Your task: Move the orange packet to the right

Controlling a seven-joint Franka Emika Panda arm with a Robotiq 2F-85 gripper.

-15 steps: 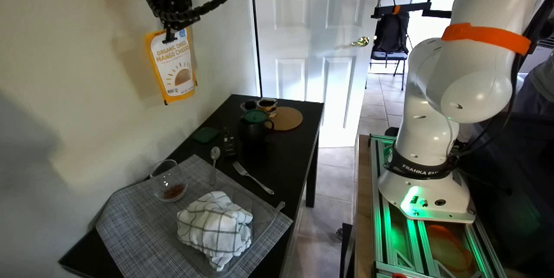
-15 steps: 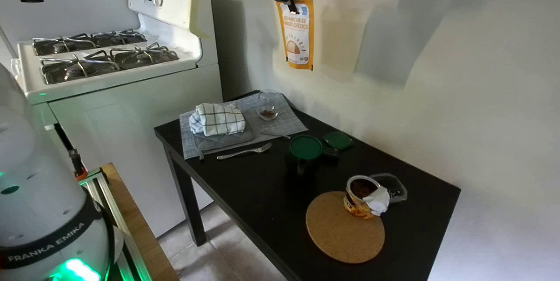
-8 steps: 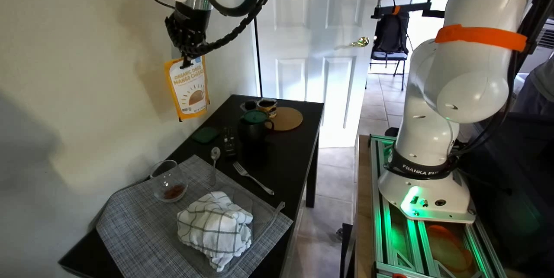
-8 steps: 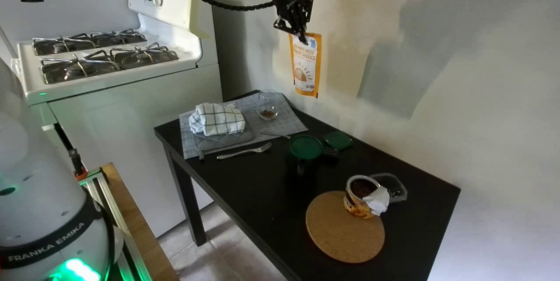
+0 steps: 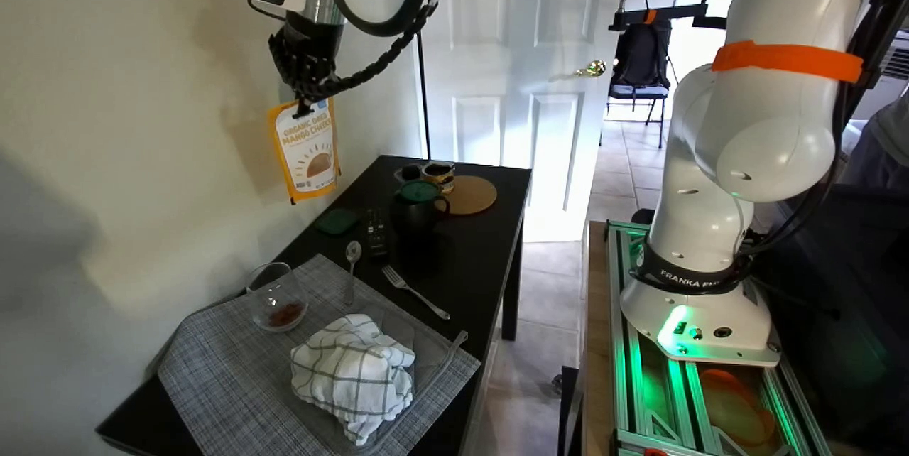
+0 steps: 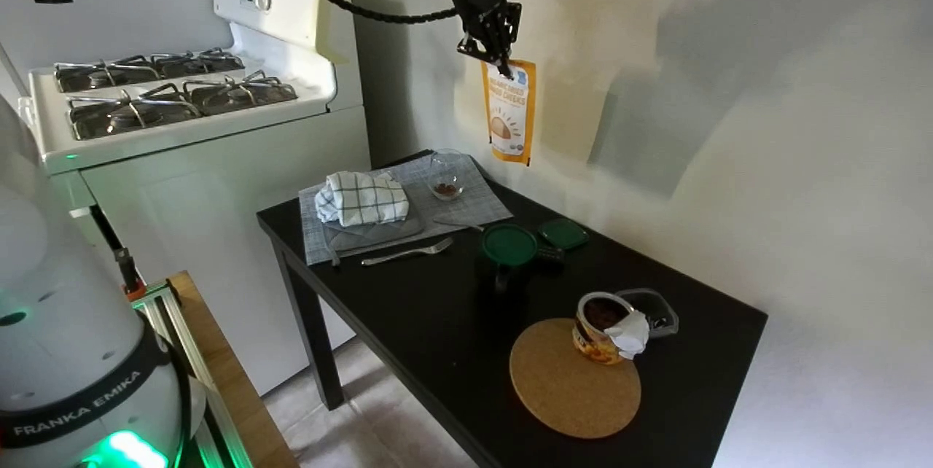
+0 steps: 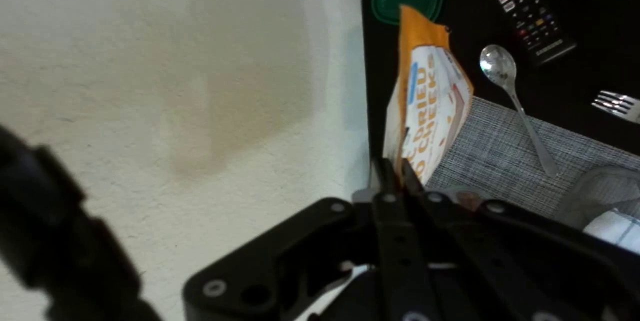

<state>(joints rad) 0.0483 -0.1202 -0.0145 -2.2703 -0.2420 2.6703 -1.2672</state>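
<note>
The orange packet [image 5: 307,150] is a flat pouch with a white printed panel. It hangs near the wall, above the black table, in both exterior views [image 6: 508,118]. My gripper [image 5: 303,112] is shut on the packet's top edge, one finger showing on the printed face; it also shows in an exterior view [image 6: 504,71]. In the wrist view the packet [image 7: 432,101] runs away from the fingertips [image 7: 397,173], pinched between them. The far finger behind the packet is hidden in the exterior views.
Below on the table are a dark mug with green lid [image 6: 509,246], a green lid [image 6: 563,233], a remote [image 7: 530,11], spoon [image 7: 522,106], fork [image 5: 415,292], glass bowl [image 5: 278,307], checked cloth [image 5: 355,371], round brown disc [image 6: 576,395] and a snack cup [image 6: 601,337]. The wall stands close behind.
My gripper and the held packet have moved down and to the right in both exterior views, mostly in the first half second. The table objects have not moved.
</note>
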